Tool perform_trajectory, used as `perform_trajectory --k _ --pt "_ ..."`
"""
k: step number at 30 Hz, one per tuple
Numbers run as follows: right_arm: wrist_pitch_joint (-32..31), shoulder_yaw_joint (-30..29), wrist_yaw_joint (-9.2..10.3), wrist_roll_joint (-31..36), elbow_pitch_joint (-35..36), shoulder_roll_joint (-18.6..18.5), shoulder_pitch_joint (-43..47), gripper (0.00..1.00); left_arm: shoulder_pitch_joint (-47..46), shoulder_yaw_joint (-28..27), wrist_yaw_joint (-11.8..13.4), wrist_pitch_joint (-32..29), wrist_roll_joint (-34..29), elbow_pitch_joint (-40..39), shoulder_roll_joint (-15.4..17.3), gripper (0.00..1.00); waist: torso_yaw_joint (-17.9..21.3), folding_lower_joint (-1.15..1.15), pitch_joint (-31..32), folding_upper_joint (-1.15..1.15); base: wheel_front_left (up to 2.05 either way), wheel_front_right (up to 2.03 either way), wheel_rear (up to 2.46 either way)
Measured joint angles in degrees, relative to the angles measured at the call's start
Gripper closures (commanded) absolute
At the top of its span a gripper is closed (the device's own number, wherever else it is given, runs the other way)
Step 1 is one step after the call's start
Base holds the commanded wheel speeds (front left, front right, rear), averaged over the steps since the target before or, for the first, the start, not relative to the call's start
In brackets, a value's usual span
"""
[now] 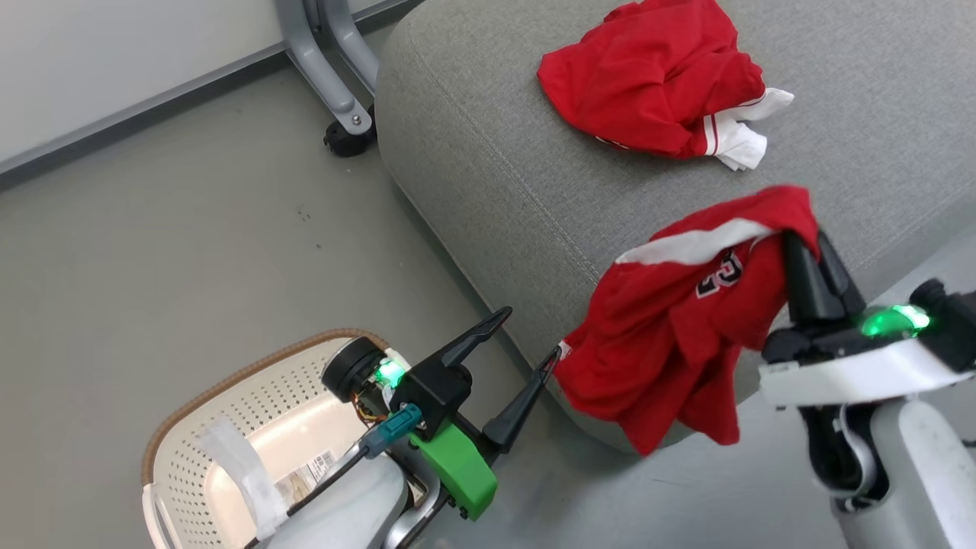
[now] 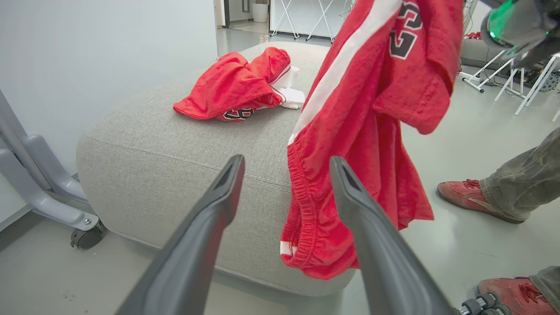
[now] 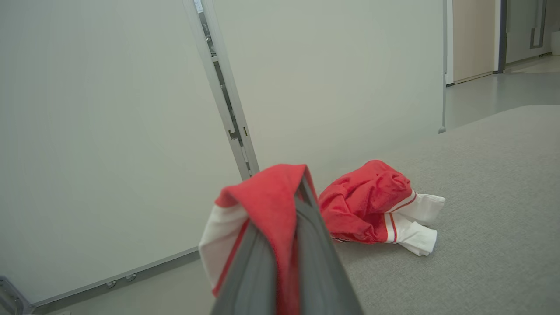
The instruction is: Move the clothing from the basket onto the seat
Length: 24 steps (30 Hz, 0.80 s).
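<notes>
Right gripper [image 1: 808, 263] clamped on a red garment [image 1: 671, 335] hanging over the seat [image 1: 496, 152] edge; left gripper [image 1: 531, 332] spread wide, empty, near the basket [image 1: 229, 377]; second garment [image 1: 648, 76] lies on the seat.

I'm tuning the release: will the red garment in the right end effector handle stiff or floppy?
Likely floppy: the red garment hangs in folds from the right end effector. Probably light: one pinch carries it. Released here, it may slide off the seat edge.

You can read the number 23 [image 2: 404, 28] on the hanging red shorts [image 2: 363, 131], at 1 o'clock in the left wrist view. Crumpled red jersey [image 2: 232, 87] lettering and basket [image 1: 244, 371] label sticker [image 1: 313, 471] print: unreadable.
</notes>
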<state>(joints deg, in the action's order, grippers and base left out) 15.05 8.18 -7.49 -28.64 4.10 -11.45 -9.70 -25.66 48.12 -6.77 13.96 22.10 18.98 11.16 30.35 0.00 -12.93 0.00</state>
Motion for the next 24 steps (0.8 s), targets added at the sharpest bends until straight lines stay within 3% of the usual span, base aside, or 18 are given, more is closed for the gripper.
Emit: perform_trajectory --k 5,12,18,24 --pt "0.0 -3.1 0.00 -1.6 -2.5 -2.7 -10.6 1.00 -1.4 0.8 -0.2 -0.8 0.0 -0.6 0.3 0.00 -1.0 0.00 -2.7 0.00 0.00 0.00 0.00" --pt "0.0 -7.2 0.00 -3.0 -9.3 -9.8 -32.3 1.00 -4.9 1.5 -0.3 -1.9 -0.3 -2.3 1.1 0.00 -3.7 0.00 -7.8 0.00 0.00 0.00 0.00" --pt "0.0 -11.5 0.00 -2.9 -17.2 -17.0 -51.6 1.00 -7.5 2.7 -0.3 -2.6 -1.0 -4.0 0.9 0.00 -8.0 0.01 -12.3 0.00 0.00 0.00 0.00" --pt "0.0 -13.2 0.00 -0.8 -25.0 -22.6 -64.9 1.00 -9.4 2.5 0.0 -2.7 -1.7 -5.3 1.4 0.00 -12.1 0.01 -17.3 0.00 0.00 0.00 0.00"
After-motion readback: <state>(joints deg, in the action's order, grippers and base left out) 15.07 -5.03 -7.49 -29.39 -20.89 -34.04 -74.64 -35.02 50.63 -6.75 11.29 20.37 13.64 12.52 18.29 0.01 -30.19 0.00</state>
